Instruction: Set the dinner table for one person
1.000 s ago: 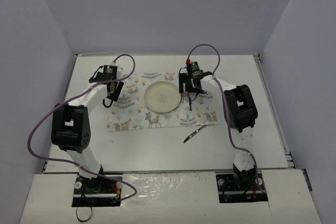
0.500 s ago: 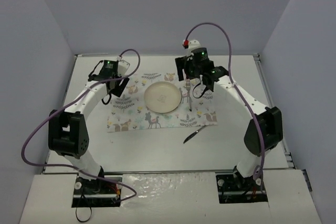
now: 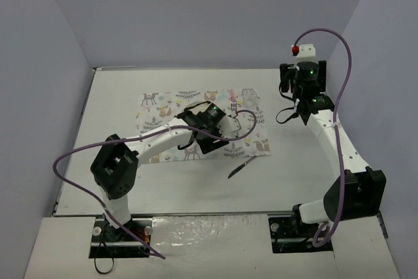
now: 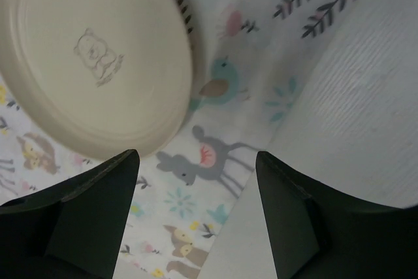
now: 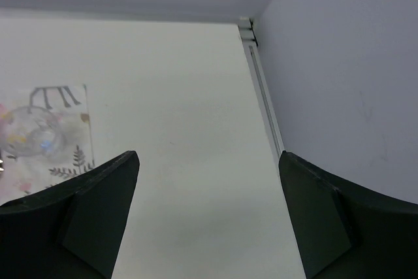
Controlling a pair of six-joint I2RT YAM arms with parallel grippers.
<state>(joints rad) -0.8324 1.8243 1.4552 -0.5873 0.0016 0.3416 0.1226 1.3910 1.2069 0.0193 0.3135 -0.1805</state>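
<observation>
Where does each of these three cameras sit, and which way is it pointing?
Top: fixed above and behind, looking down on the table; left arm and right arm show whole.
Left wrist: looks down at plate and placemat, past its open left claw.
Right wrist: looks across the table to its far right corner, past the right claw.
Shared: the placemat appears in all three.

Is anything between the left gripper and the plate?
Nothing visible. The left gripper hangs open over the animal-print placemat. The cream plate lies just ahead of its fingertips, with only bare cloth between them.
</observation>
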